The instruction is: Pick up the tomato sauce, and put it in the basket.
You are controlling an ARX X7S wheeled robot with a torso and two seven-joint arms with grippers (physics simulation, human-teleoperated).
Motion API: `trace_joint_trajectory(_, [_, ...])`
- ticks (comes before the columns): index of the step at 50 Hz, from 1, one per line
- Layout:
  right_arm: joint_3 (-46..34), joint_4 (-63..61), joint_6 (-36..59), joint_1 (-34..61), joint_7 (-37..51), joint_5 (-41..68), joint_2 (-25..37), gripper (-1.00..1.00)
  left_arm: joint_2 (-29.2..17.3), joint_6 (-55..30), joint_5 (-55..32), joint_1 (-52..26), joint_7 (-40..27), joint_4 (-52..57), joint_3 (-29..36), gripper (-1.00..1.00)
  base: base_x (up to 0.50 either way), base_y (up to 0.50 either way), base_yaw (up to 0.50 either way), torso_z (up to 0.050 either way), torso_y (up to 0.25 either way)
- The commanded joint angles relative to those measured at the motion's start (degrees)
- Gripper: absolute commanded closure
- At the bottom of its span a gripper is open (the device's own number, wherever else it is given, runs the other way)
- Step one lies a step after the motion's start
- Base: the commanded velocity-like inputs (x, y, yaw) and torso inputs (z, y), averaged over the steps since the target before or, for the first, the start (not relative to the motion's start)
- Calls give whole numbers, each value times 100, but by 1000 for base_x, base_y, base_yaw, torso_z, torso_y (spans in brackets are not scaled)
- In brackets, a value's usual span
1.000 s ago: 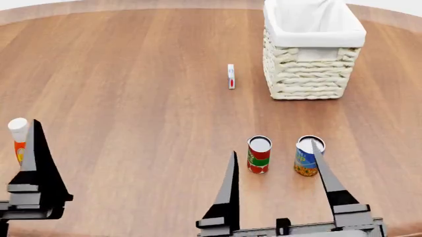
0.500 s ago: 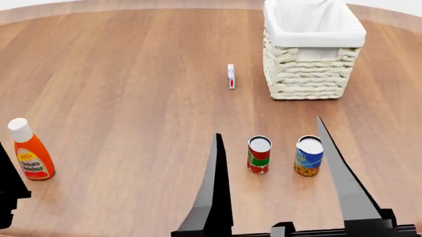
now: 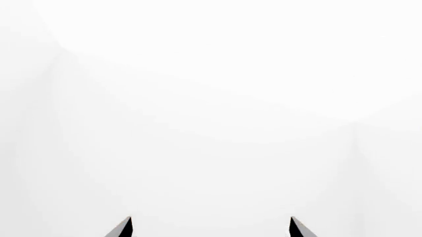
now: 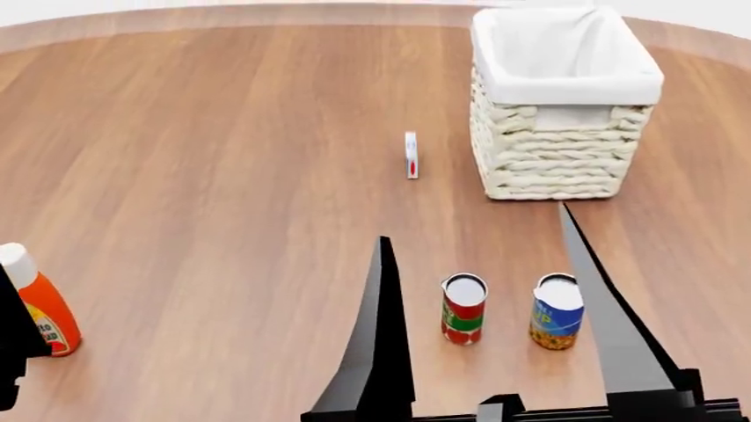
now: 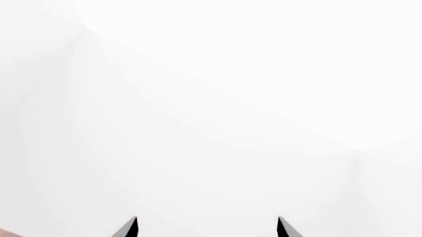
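The tomato sauce [image 4: 463,309], a small can with a red and green label, stands upright on the wooden table [image 4: 235,176] near its front. In the head view it shows between the two long black fingers of my right gripper [image 4: 472,223], which is open and empty and held in front of the can. The cream wicker basket [image 4: 551,154] with its white lining stands at the back right. Only a dark part of my left gripper [image 4: 12,352] shows at the left edge. Both wrist views show only white, with the left gripper's [image 3: 210,220] and the right gripper's [image 5: 207,220] tips apart.
A blue-and-yellow can [image 4: 557,313] stands just right of the tomato sauce. An orange ketchup bottle [image 4: 38,308] stands at the far left, beside my left gripper. A small white-and-red box [image 4: 411,155] stands left of the basket.
My right gripper has risen and its fingers now frame both cans. My left gripper has moved to the left edge. The head view has shifted, so everything sits lower in the picture.
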Motion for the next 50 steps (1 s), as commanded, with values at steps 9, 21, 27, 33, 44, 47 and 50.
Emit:
trace_joint_trajectory(9, [-8,-39,47,2,64,-33,55,-100,-92,32,-56,3,-124,25,81,-100,217,0,0,0,0])
trace_joint_trajectory(21, [-10,-111,99,-27,84,-65,84,-100,-155,39,-100,-5,-194,54,111,-100,217,0,0,0,0])
trace_joint_trajectory(27, [9,-106,99,-54,115,-42,99,-100,-195,-14,-165,-56,-257,85,94,-100,217,0,0,0,0])
trace_joint_trajectory(33, [-7,-123,122,-31,118,-55,98,-100,-209,2,-188,-56,-286,75,117,-100,218,0,0,0,0])
trace_joint_trajectory(44, [-32,-136,155,-9,135,-69,102,-100,-265,34,-194,-45,-333,87,138,-100,218,0,0,0,0])
trace_joint_trajectory(47, [-67,-169,160,-32,146,-110,101,-100,-278,54,-207,-47,-351,71,115,-100,216,0,0,0,0])
trace_joint_trajectory(50, [-68,-177,173,-27,145,-111,107,-100,-283,95,-196,6,-350,80,137,-100,217,0,0,0,0])
